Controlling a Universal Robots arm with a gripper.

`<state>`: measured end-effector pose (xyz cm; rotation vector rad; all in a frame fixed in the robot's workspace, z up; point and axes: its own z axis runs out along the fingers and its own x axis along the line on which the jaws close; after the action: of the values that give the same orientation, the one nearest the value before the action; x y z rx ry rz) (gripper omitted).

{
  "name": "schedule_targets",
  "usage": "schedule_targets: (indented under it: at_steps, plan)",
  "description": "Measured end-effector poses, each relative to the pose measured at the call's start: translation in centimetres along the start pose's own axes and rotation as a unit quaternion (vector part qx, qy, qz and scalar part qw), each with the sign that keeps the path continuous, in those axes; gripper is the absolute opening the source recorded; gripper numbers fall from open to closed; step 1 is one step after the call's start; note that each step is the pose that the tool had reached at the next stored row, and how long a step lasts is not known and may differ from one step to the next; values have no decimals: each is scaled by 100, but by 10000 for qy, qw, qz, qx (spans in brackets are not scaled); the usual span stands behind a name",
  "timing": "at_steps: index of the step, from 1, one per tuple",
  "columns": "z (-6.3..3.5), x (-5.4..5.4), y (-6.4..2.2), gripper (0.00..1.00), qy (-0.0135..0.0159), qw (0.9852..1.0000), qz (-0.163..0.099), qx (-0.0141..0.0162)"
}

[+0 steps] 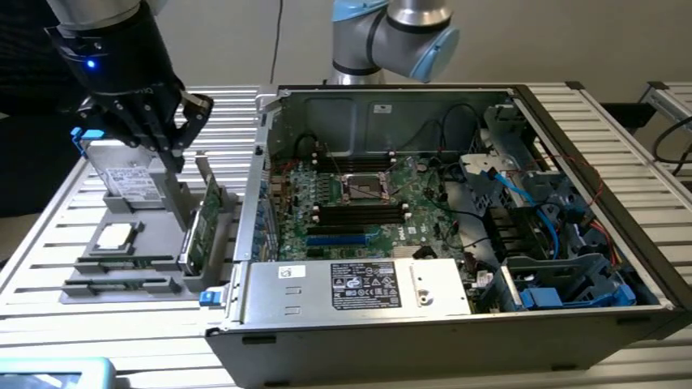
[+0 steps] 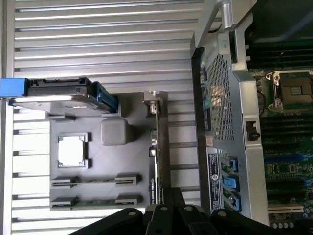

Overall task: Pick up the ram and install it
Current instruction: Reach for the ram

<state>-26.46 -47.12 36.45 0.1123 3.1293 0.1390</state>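
1. The gripper [image 1: 173, 152], its fingers closed on nothing, hangs over the gray fixture [image 1: 151, 245].
2. The ram [image 2: 97, 201] sits edge-up in a slot at the fixture's end, past the CPU [image 1: 113, 235], apart from the gripper.
3. An upright expansion card [image 1: 212, 212] stands just beside the fingertips, between them and the open computer case [image 1: 433, 334].
4. A hard drive [image 1: 128, 180] stands on their other side.

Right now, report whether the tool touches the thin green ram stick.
Apart. The exterior view shows the tool up by the silver hard drive, far from the thin green ram stick in the grey tray.
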Motion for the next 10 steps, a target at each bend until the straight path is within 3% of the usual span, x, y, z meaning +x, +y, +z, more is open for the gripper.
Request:
schedule_targets:
  at_steps: [4, 10]
  plan:
    - [66, 98, -74, 11, 8, 10000, 0, 1]
    - [164, 285, -109, 11, 34, 10000, 3, 2]
